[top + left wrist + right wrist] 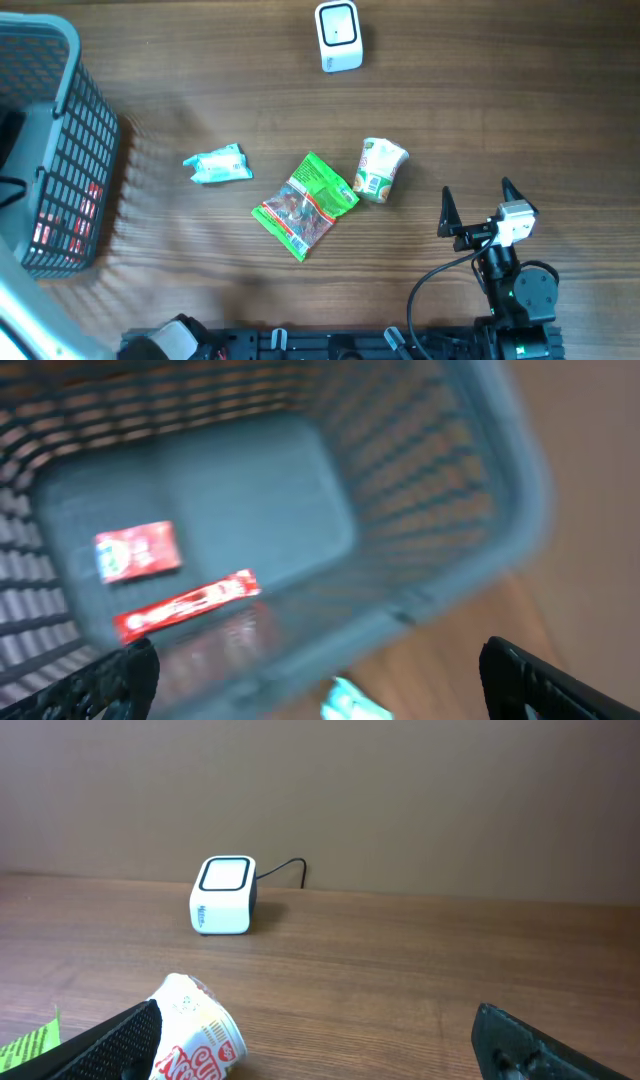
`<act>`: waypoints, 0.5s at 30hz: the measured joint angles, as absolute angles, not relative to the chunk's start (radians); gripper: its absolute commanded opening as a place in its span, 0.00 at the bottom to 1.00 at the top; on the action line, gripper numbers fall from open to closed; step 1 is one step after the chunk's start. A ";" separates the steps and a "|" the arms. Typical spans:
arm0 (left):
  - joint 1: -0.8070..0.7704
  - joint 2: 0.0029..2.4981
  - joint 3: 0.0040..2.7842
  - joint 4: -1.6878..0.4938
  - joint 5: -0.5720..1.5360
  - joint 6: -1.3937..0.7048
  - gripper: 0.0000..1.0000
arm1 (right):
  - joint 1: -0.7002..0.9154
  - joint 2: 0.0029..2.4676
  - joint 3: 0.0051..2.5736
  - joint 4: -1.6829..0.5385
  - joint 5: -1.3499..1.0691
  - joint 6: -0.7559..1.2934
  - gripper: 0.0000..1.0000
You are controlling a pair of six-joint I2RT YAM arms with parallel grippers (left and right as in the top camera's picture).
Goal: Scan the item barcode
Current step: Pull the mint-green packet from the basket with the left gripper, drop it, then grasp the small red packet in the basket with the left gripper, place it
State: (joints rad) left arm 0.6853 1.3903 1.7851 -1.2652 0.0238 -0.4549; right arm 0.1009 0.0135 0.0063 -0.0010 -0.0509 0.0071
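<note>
Gry basket (85,150) (far L), wood tbl (520,100).

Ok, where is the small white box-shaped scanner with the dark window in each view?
Overhead: white box-shaped scanner, top centre of the table.
Left wrist: not in it; grey plastic basket fills the picture.
Right wrist: left of centre, upright near the wall.
Shared landmark: paper noodle cup on its side, overhead centre-right, right wrist bottom left.

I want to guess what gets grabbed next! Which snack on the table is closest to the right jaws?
The white noodle cup, lying on its side. The green packet and the teal packet lie farther off to the left.
</note>
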 measured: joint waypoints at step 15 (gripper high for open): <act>0.906 1.917 1.636 -1.237 -0.100 -0.454 1.00 | 0.101 0.014 0.006 -0.001 -0.051 0.007 1.00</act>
State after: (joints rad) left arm 0.9062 1.9167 1.6360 -1.2366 -0.0998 -0.4541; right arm 0.1009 0.0135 0.0063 -0.0010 -0.0509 0.0074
